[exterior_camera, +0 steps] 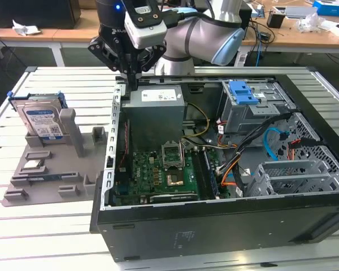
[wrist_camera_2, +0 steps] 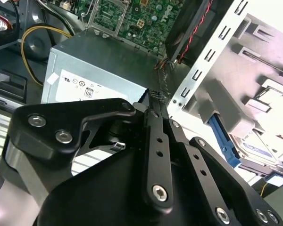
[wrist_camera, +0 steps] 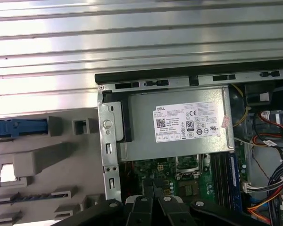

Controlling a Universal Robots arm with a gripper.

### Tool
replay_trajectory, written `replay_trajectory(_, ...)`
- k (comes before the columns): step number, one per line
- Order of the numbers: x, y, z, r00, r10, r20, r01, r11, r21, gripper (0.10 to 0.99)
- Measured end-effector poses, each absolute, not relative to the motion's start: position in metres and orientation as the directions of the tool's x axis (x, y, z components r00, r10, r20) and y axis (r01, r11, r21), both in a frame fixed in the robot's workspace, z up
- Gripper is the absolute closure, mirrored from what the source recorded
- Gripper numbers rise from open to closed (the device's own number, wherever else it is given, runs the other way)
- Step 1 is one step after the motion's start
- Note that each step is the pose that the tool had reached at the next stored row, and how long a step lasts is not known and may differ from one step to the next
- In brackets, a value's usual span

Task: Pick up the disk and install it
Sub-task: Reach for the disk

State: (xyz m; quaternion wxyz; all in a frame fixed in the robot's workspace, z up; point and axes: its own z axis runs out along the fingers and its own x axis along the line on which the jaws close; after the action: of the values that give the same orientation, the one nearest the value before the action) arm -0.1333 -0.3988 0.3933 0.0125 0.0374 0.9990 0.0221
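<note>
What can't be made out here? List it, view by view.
Disk, second wrist view: mostly hidden behind the gripper linkage.
Disk's blue frame, first wrist view: cut off by the picture edge.
Drive bay, exterior view: inside hidden by its blue handle and walls.

Beside the black computer case (exterior_camera: 214, 226), the silver-grey disk (exterior_camera: 34, 116) wears a white-and-blue label (exterior_camera: 47, 123) and blue frame (exterior_camera: 59, 100); inside, a green motherboard (exterior_camera: 152, 175).

Slatted aluminium worktable (exterior_camera: 45, 226) in front. Wooden benches (exterior_camera: 294, 35) behind, cluttered with cables and boxes. Dark floor (exterior_camera: 17, 56) beneath.
</note>
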Motion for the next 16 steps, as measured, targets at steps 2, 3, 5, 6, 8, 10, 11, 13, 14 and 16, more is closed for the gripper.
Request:
replay_trajectory(2, -0.136, -0.399, 0.393, -0.997, 0.075, -0.023, 0.074, 0.996, 0.045, 0.98)
replay_trajectory(3, -0.136, -0.399, 0.393, -0.997, 0.075, -0.023, 0.074, 0.996, 0.045, 0.98)
replay_trajectory(5, -0.137, -0.399, 0.393, -0.997, 0.075, -0.023, 0.074, 0.996, 0.045, 0.98)
replay_trajectory(6, -0.137, -0.399, 0.393, -0.997, 0.075, -0.023, 0.074, 0.996, 0.045, 0.98)
replay_trajectory(8, -0.139, -0.399, 0.393, -0.997, 0.075, -0.023, 0.074, 0.996, 0.045, 0.98)
replay_trajectory(10, -0.141, -0.399, 0.393, -0.997, 0.075, -0.023, 0.074, 0.996, 0.045, 0.98)
replay_trajectory(11, -0.141, -0.399, 0.393, -0.997, 0.075, -0.023, 0.074, 0.996, 0.045, 0.98)
replay_trajectory(13, -0.143, -0.399, 0.393, -0.997, 0.075, -0.023, 0.074, 0.996, 0.045, 0.98)
replay_trajectory(14, -0.144, -0.399, 0.393, -0.997, 0.075, -0.023, 0.074, 0.996, 0.045, 0.98)
replay_trajectory(16, -0.145, -0.399, 0.393, -0.997, 0.075, -0.023, 0.074, 0.996, 0.045, 0.98)
